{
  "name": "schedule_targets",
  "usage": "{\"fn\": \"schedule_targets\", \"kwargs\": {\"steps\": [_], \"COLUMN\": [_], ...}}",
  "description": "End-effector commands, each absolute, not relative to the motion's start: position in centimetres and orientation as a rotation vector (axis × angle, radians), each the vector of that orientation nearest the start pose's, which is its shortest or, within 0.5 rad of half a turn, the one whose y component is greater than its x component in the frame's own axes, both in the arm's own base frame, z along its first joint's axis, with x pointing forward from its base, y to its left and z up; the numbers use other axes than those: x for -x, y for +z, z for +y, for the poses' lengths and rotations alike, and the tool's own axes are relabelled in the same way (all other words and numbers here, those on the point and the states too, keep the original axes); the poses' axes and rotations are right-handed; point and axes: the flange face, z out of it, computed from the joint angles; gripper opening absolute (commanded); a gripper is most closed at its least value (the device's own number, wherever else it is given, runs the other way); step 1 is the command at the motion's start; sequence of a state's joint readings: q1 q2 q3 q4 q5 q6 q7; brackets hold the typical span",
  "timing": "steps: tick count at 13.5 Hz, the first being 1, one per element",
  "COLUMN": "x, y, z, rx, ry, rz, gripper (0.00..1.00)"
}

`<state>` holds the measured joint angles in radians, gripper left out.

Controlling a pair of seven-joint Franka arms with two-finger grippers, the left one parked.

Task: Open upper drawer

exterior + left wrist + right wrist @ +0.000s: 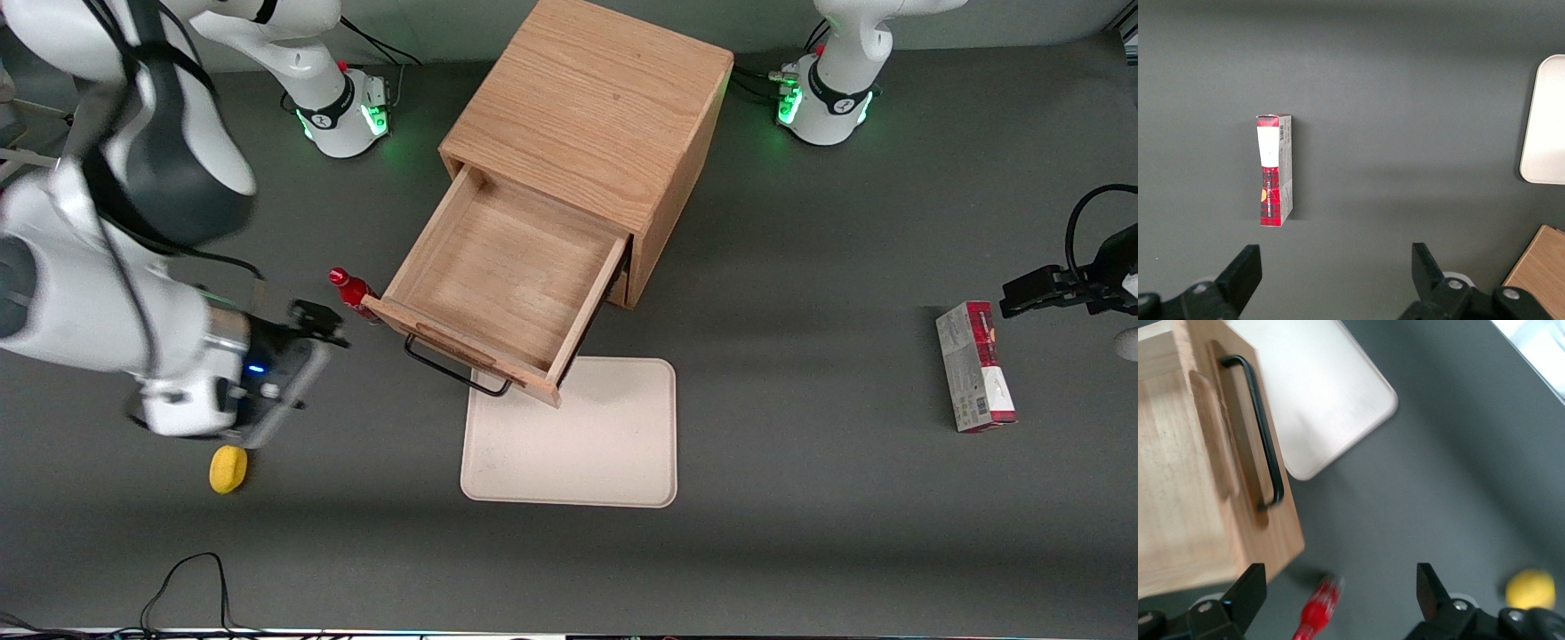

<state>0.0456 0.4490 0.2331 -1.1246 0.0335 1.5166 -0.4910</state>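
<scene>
Upper drawer (509,271) of the wooden cabinet (591,124) stands pulled far out over the cream tray (578,444) in the front view, the gripper (316,324) beside it near a red bottle (349,289) and yellow ball (228,468), while the right wrist view shows the black handle (1258,430) and the gripper's fingers (1248,593) spread wide, holding nothing.

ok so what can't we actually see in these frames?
- Lower drawer: front view, hidden under the pulled-out light oak upper drawer with its black wire handle.
- Small red bottle: front view, partly hidden by the drawer's corner; blurred in the right wrist view.
- Right arm's hand, open beside the drawer: all but the fingers cut off by the right wrist view's edge.
</scene>
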Motion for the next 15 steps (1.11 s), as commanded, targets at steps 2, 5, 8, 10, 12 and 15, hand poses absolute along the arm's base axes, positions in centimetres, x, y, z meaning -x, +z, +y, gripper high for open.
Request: {"fn": "schedule_targets", "kwargs": {"steps": [2,5,8,10,12,15], "x": [-57.4,-50.5,-45.7,-46.0,-47.1,-47.5], "y": [60.3,60.7,59.9,60.3,60.6,60.0], "z": [11.9,7.9,5.7,5.5,5.2,5.5], "rx": [3.067,3.143,3.149,3.153,3.187,3.152], "ry": [0.169,0.042,-0.088,-0.064,-0.023,-0.003], "rz": [-0.515,-0.257,-0.206,-0.204,-0.215,-0.188], "gripper": [1.0,1.0,1.0,1.0,1.0,1.0]}}
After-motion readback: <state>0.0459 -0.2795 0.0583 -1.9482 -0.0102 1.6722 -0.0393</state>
